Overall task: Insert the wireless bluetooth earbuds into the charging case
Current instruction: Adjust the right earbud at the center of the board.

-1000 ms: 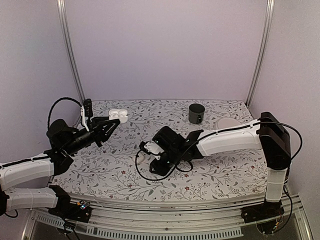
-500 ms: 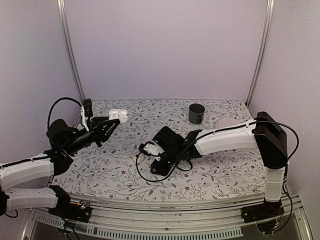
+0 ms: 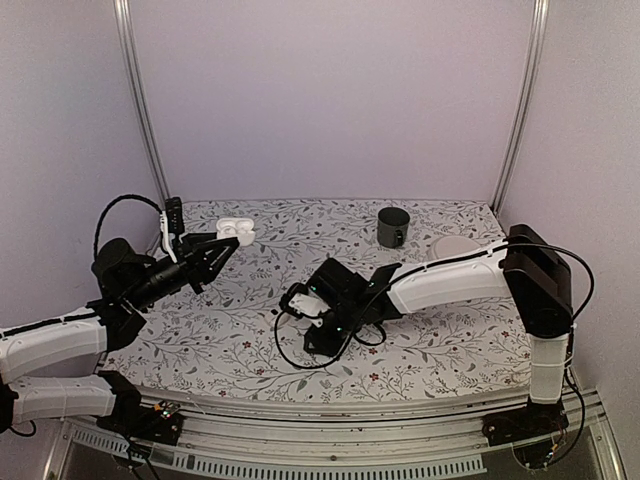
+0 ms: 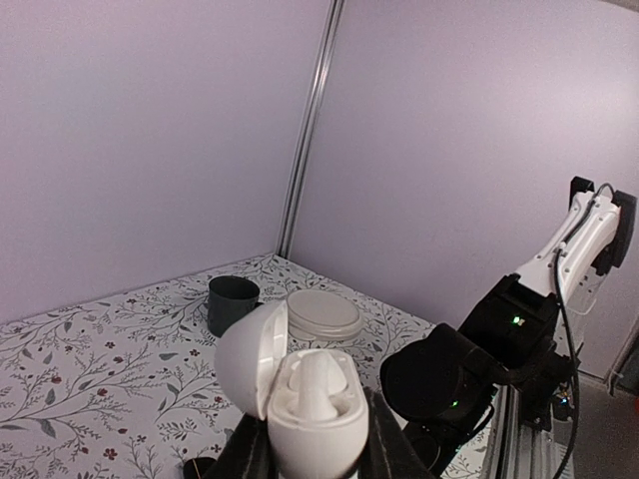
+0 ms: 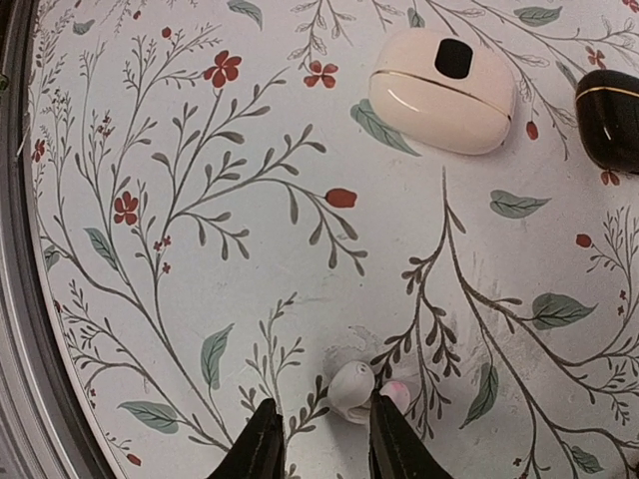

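My right pincer (image 5: 321, 441) half-open astride tiny white plastic earbud (image 5: 351, 391), bare floral tablecloth (image 5: 150, 150) to metal rim (image 5: 15, 299), left pincer (image 4: 319, 451) clamping open white pebble-shaped charging case (image 4: 318, 414)

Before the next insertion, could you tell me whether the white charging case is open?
Open: the white charging case shows its lid swung back, baring an earbud inside.

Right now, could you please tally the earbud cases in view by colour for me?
White case: 1
Pale pink case: 1
Black case: 1
Total: 3
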### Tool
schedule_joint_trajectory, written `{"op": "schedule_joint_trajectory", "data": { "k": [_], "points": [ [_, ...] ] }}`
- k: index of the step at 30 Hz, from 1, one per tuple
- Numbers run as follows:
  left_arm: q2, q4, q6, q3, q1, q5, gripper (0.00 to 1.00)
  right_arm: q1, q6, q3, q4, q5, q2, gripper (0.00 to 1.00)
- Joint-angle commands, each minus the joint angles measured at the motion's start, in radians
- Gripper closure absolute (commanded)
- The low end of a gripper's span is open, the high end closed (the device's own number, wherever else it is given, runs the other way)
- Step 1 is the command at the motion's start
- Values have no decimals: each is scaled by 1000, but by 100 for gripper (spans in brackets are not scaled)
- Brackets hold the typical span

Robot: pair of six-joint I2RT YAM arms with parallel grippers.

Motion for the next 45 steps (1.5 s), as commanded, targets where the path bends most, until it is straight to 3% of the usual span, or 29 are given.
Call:
{"op": "schedule_joint_trajectory", "data": {
  "k": [1,45],
  "points": [
    [-7,6,1,5,14,3,100,-2,-12,-7,-4,5,23,69],
    [-1,-23,20,26,17,-1,100,-77,-67,80,0,23,107,74]
  ]
}}
